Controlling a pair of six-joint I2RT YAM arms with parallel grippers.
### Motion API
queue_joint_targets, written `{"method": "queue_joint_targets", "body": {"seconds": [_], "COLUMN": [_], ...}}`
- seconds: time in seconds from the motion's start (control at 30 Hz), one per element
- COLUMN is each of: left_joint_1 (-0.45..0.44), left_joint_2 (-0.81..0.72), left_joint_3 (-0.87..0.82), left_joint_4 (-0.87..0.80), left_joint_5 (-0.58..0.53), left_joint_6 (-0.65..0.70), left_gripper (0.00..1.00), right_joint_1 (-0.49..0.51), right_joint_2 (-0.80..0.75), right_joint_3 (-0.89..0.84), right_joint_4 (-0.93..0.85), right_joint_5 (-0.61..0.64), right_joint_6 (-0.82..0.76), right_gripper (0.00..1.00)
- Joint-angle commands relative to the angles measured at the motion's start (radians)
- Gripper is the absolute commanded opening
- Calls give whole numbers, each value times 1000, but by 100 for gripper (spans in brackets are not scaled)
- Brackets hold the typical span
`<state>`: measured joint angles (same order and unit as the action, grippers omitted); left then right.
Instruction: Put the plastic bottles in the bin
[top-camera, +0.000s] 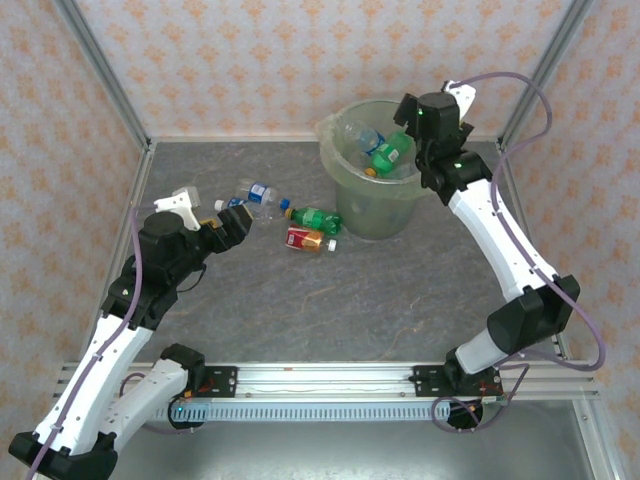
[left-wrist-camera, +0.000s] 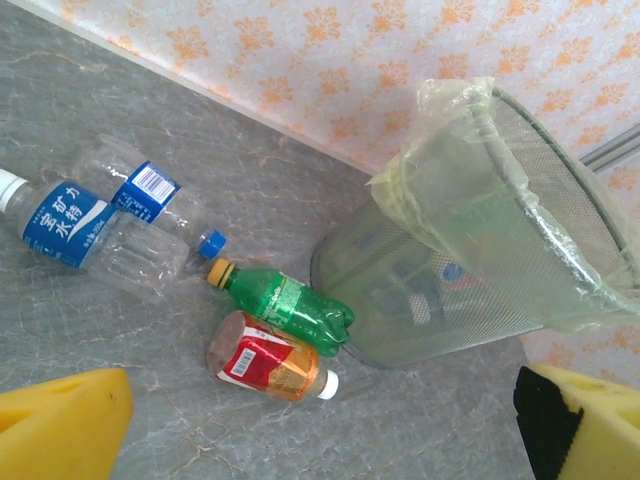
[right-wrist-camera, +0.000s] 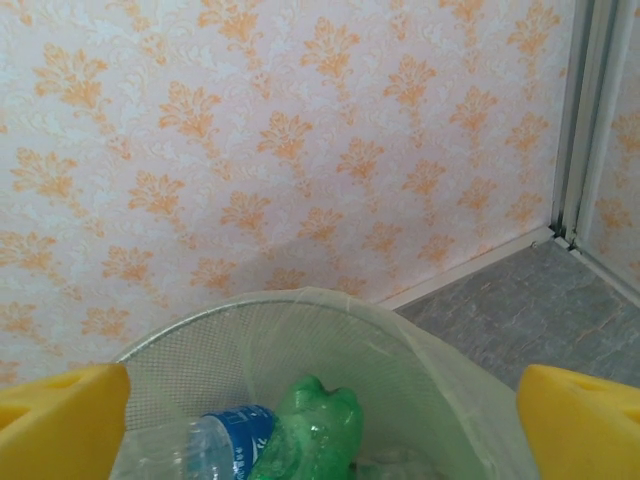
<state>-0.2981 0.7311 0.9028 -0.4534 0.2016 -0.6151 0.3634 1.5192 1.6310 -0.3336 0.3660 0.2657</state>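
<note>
Bin (top-camera: 372, 212) stood at the table's (top-camera: 300, 300) far side and held several bottles, a binned green one (right-wrist-camera: 315, 430) on top. Four crushed ones lay just left of it: clear pair (top-camera: 255, 194), green bottle (top-camera: 316, 217), red-label bottle (top-camera: 305, 240). Right gripper (top-camera: 418, 150) hung over the bin, jaws spread and empty, so that drop looked finished. Left gripper (top-camera: 238, 222), jaws also spread, sat beside the clear pair and likely needed to close on one next.
</note>
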Motion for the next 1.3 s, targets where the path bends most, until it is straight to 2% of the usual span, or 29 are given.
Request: {"method": "queue_joint_targets", "body": {"seconds": [0.0,0.3,0.53,0.73,1.07,1.27], "left_joint_1": [7,7,8,7,23,81], "left_joint_2": [3,23,77,194,447,543], "left_joint_3": [34,12,-26,-11,145,208], "left_joint_4": [-16,-67,-28,-3,-30,-15], "left_joint_5": [-18,-44,-63,-139,-280,-246], "left_joint_6": [23,11,-75,-158,-212,-252], "left_gripper": [99,99,99,99,98,92], "right_joint_1": [-4,-3,-2,-1,0,-1], "right_joint_2": [-48,-147,-211,-238,-333,-368], "right_joint_3": [-23,-110,-158,-171,-302,-366], "right_joint_4": [-35,-52,-61,-65,-8,48], "right_joint_5": [-15,-147,-287,-435,-608,-700], "right_joint_6": [12,39,16,-32,-135,-125], "right_gripper": [100,100,100,100,100,100]}}
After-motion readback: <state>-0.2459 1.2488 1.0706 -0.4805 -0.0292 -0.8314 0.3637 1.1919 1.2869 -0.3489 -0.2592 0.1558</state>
